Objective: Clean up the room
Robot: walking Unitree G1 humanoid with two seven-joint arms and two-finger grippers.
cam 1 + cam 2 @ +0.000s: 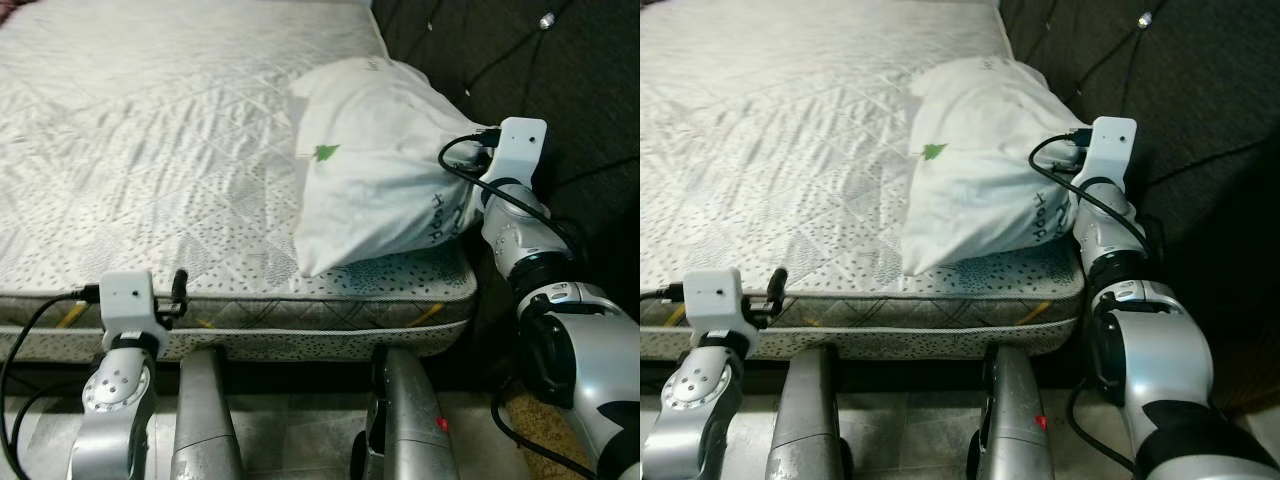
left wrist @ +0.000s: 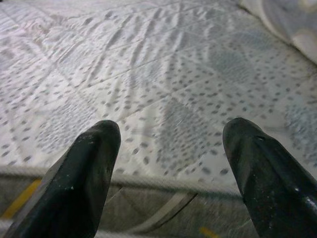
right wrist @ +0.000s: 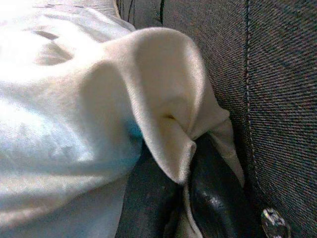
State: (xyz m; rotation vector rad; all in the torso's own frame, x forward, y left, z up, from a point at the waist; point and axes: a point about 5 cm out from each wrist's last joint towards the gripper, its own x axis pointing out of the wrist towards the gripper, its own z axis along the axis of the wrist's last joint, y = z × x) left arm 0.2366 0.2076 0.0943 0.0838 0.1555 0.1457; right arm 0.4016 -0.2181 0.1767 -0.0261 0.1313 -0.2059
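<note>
The white pillow (image 1: 385,165) lies right of centre on the mattress (image 1: 150,150), against the dark headboard (image 1: 560,90) — the right gripper (image 3: 181,191) pinches a fold of its cover. Lower left, the left gripper (image 2: 171,148) hovers at the mattress edge, fingers spread wide, holding nothing.

bare quilted mattress (image 1: 180,150) | dark tufted headboard (image 1: 560,90) | tiled floor (image 1: 300,440)
</note>
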